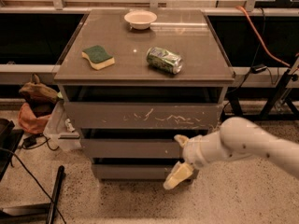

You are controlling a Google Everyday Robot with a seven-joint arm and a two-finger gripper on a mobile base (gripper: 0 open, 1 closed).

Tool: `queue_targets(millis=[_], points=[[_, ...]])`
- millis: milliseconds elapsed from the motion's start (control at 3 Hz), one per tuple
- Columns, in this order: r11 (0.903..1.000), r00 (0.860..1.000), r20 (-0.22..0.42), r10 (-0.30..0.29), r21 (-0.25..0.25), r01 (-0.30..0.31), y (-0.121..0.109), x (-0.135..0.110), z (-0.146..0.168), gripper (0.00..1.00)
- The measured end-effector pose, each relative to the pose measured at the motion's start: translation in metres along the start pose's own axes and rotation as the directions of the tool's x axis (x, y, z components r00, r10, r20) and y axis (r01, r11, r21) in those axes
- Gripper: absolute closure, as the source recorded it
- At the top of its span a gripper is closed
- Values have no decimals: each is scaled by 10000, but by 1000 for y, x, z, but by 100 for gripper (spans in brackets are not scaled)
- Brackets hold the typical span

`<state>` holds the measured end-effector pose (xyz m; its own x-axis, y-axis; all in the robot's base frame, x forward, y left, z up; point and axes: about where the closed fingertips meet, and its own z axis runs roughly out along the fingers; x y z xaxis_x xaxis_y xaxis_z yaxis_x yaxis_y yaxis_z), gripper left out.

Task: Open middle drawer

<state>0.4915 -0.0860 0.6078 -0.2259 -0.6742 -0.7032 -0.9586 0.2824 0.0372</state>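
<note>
You were at the approach step: your gripper (pixel 179 157) sat in front of the cabinet's (pixel 140 76) lower right side, at the right end of the drawer (pixel 128 148) you were meant to open. Its jaws were spread wide with nothing between them. The upper finger (pixel 180 139) lay at the top edge of that front, and the lower finger (pixel 175 177) hung down over the bottom drawer (pixel 133 171). I could not tell whether either finger was touching. The drawer was the second of three, under the taller scratched front (pixel 140 115), and it looked fully shut. Its face was wide, flat, grey-brown and plain, with no handle, and there was a dark gap along its top. With no handle, I judged the next move had to hook the upper finger into that gap behind the top lip, then pull straight out towards you. A finger set too shallow would likely have slipped off the lip. On top lay a sponge (pixel 97 56), a can (pixel 164 59) and a bowl (pixel 140 18), which a sharp tug could have jolted.
</note>
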Motion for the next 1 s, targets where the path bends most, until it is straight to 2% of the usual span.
queue_targets(millis=[333,667,1000], points=[[9989,9975,527,468,11,-470,15,32,66,0],[9948,9918,786,1010,33,-1016,10,53,109,0],[9936,9902,825,1128,-34,-1129,11,57,116,0]])
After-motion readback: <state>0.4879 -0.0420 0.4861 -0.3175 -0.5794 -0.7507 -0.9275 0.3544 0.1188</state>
